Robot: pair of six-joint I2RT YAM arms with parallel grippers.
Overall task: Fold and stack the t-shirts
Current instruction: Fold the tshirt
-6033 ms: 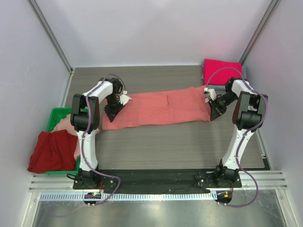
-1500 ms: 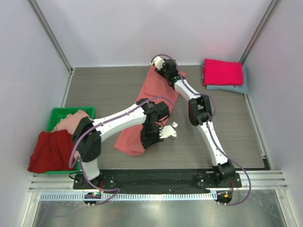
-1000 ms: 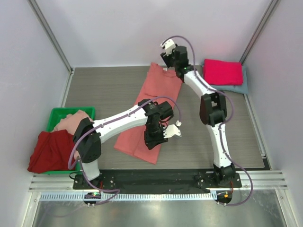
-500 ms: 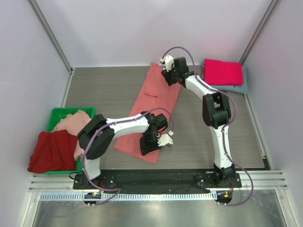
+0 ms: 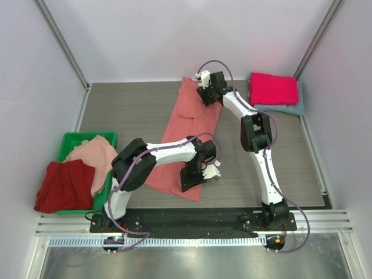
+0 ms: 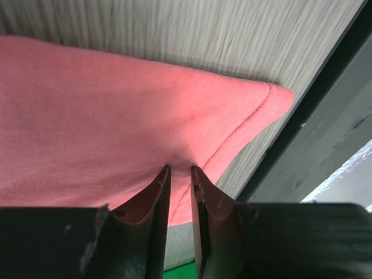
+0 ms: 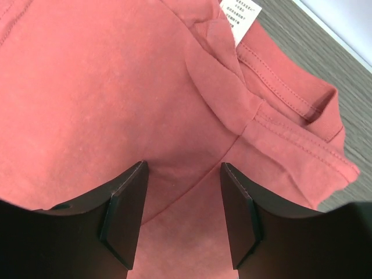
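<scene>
Left fingers [image 6: 156,200], nearly closed, stand over the near hem corner of the salmon t-shirt [image 5: 195,116]. Right fingers [image 7: 125,215] stand apart over its neck end near the white label [image 7: 240,16]. The shirt lies as a long strip diagonally across the table [image 5: 128,110], collar at the far end.

white neck label [image 7: 240,13] on salmon t-shirt [image 7: 116,104], print too small to read
</scene>
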